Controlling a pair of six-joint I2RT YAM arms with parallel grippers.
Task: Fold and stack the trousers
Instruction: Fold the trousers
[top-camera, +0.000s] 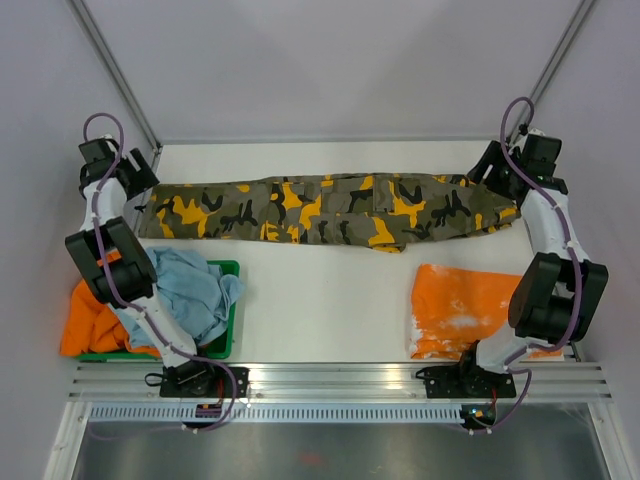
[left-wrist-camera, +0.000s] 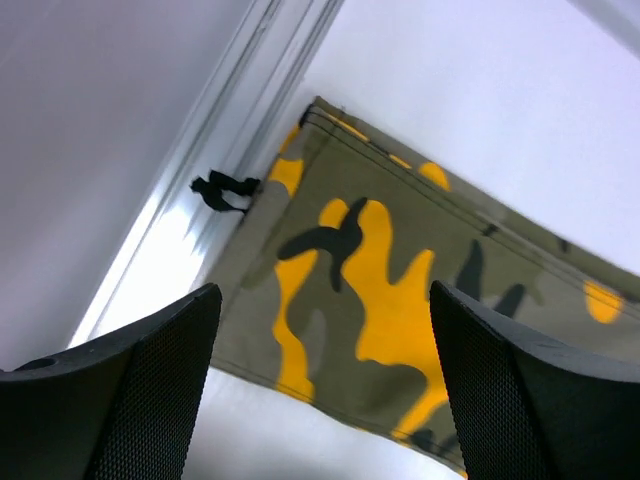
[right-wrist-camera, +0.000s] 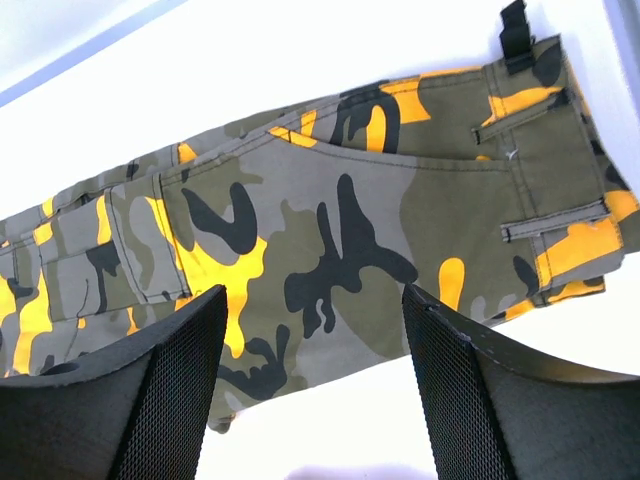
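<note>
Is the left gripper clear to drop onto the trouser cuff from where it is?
Likely yes: the left gripper hangs open above the cuff end of the trousers, nothing lying on it; only the frame rail runs close beside.

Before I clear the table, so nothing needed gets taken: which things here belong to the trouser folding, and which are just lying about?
In the job: camouflage trousers, spread flat; left gripper and right gripper, open over its ends.
Lying about: orange-and-white cloth; green bin; light blue cloth and plain orange cloth in it.
</note>
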